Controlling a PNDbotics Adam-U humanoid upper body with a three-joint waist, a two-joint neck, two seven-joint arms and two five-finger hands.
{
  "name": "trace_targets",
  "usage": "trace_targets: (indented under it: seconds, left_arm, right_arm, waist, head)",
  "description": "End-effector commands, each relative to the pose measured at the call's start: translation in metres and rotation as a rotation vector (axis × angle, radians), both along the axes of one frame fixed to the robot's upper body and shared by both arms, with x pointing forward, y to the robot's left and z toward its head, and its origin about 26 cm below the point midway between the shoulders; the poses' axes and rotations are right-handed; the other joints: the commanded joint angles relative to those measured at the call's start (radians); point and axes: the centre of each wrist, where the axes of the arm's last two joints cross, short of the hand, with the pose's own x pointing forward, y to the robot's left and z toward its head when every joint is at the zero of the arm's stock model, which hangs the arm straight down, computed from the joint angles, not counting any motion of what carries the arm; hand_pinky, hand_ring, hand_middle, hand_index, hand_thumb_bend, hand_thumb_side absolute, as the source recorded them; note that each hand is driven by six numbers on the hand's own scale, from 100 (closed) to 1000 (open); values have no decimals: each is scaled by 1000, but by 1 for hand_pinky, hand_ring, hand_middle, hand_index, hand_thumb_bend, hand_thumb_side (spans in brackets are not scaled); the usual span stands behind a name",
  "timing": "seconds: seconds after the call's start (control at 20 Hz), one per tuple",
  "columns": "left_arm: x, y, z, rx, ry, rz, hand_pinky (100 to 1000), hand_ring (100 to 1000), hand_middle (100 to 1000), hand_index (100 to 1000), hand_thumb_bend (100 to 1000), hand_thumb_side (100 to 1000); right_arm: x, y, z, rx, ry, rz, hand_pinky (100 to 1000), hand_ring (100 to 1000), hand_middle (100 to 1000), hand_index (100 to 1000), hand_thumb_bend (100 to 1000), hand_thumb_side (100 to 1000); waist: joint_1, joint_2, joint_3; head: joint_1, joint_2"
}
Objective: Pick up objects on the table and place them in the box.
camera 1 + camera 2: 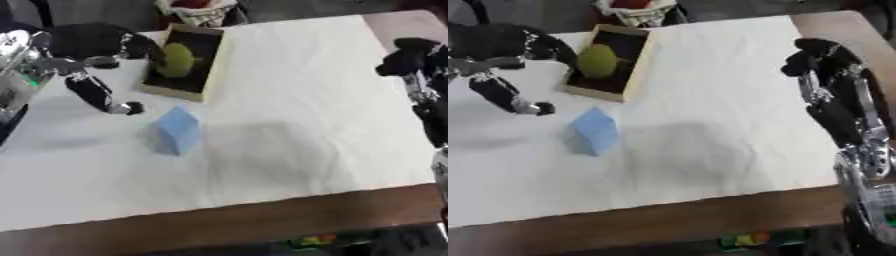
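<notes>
Your right eye view showed the right hand [820, 60] with its wrist at the table's right edge, fingers curled on nothing, where the left eye view cropped it. Your left hand [92, 55] hung over the box's [214, 65] left side, fingers spread and released, the green ball [178, 60] already inside. The blue block [178, 130] stood just below the box on open white cloth [306, 125].

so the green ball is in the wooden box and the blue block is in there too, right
Not quite. The round yellow-green ball does lie in the shallow wooden box, but the light blue block stands outside it on the white tablecloth, as the right eye view shows.
</notes>
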Motion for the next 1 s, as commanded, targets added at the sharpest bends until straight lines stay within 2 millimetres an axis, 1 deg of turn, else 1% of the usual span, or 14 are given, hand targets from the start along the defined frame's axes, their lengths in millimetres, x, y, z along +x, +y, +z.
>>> trace_targets:
  seconds: [0.05, 0.2, 0.35, 0.6, 1.0]
  left_arm:
    - [-7, -4, 13, 43, 15, -26, 843, 842, 852, 922, 491, 319]
    - [-4, -10, 10, 82, 52, -37, 850, 853, 864, 932, 501, 308]
    - [2, -14, 3, 126, 97, -35, 854, 859, 874, 939, 491, 328]
    - [13, -16, -6, 177, 170, -12, 857, 866, 883, 940, 494, 340]
    - [23, -18, -20, 223, 216, -2, 863, 875, 890, 939, 498, 346]
  right_arm:
    - [1, -4, 9, -19, -27, -6, 677, 622, 580, 760, 100, 513]
    - [1, -3, 8, -18, -26, -4, 677, 622, 580, 760, 100, 513]
    - [1, -3, 8, -16, -26, -3, 677, 622, 580, 760, 100, 513]
    - [1, -3, 8, -15, -25, -3, 677, 622, 580, 760, 100, 513]
    - [1, -2, 8, -12, -24, 0, 677, 621, 579, 760, 100, 513]
  waist:
    - [-2, -17, -2]
    - [-3, -17, -4]
    - [-3, -17, -7]
    - [-6, -17, -8]
    - [-10, -15, -10]
  head:
    - [-1, 5]
    - [-2, 5]
    - [-4, 5]
    - [-5, 5]
    - [-4, 5]
